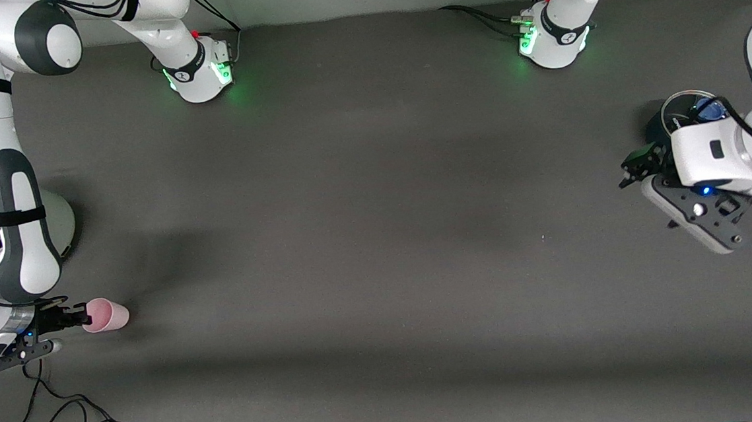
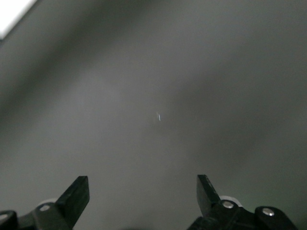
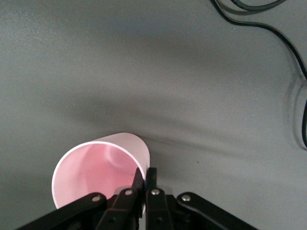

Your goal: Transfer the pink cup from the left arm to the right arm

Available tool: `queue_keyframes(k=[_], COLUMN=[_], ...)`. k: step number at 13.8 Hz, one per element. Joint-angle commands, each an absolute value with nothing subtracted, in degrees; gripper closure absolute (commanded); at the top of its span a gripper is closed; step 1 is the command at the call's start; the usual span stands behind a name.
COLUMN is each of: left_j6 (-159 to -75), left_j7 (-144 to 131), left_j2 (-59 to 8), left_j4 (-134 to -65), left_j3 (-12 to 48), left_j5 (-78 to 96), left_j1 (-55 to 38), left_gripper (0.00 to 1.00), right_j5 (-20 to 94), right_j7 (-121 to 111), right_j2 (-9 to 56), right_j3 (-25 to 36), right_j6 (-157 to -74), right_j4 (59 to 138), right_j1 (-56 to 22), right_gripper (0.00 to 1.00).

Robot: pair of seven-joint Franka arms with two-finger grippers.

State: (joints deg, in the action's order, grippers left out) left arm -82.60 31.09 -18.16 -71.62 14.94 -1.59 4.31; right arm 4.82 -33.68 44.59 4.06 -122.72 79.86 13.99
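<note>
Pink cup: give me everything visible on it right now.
The pink cup is small, plain, pale pink and tapered, with no handle, its wall thin and smooth like plastic. It stands upright, open mouth up toward the right gripper, whose fingers are shut on its rim. It sits at the right arm's end of the table, nearer the front camera than the bases.

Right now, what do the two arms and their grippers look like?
Both are white Franka arms with dark grey joint bands and black cables along the links; their bases glow green. The left gripper and right gripper have black two-finger jaws on dark mounts, each with a small blue light nearby.
</note>
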Motion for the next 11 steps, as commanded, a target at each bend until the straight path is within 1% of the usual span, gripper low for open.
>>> queue_keyframes(k=[1,2,3,5,7,8,10,11], left_j6=[-76.0,-74.1,-72.1,-70.4,-70.6,-71.2,-75.1,-78.1], left_j7=[15.3,8.1,2.5,-3.1,-3.5,-3.5,-3.6,-4.3], left_j2=[-15.7,-15.6,-15.6,-15.5,-15.2,-14.4,-10.6,-7.9], left_j4=[-73.1,-73.2,-73.2,-73.6,-73.7,-75.1,-81.1,-85.3], left_j3=[14.0,14.0,14.0,14.0,13.9,13.8,13.3,13.0], left_j5=[-3.1,-3.0,-3.0,-3.1,-3.3,-3.3,-3.1,-2.7], left_j1=[3.8,3.9,3.9,3.9,4.2,4.3,4.5,4.5], left_gripper=[0.00,0.00,0.00,0.00,0.00,0.00,0.00,0.00], right_j5=[6.1,6.2,6.2,6.2,6.1,6.0,5.5,5.4], right_j7=[-33.8,-33.8,-33.8,-33.1,-32.5,-32.3,-32.0,-30.4], right_j2=[45.5,45.5,45.0,43.5,39.6,36.6,31.2,28.2], right_j3=[4.0,4.0,4.0,4.0,4.0,4.1,4.5,5.0], right_j6=[-122.5,-122.4,-122.3,-120.9,-115.2,-112.0,-106.5,-103.2], right_j4=[78.1,78.1,78.0,76.6,76.2,76.3,76.6,76.7], right_j1=[14.1,14.1,14.1,13.6,13.8,13.9,13.9,13.4], right_gripper=[0.53,0.17,0.00,0.00,0.00,0.00,0.00,0.00])
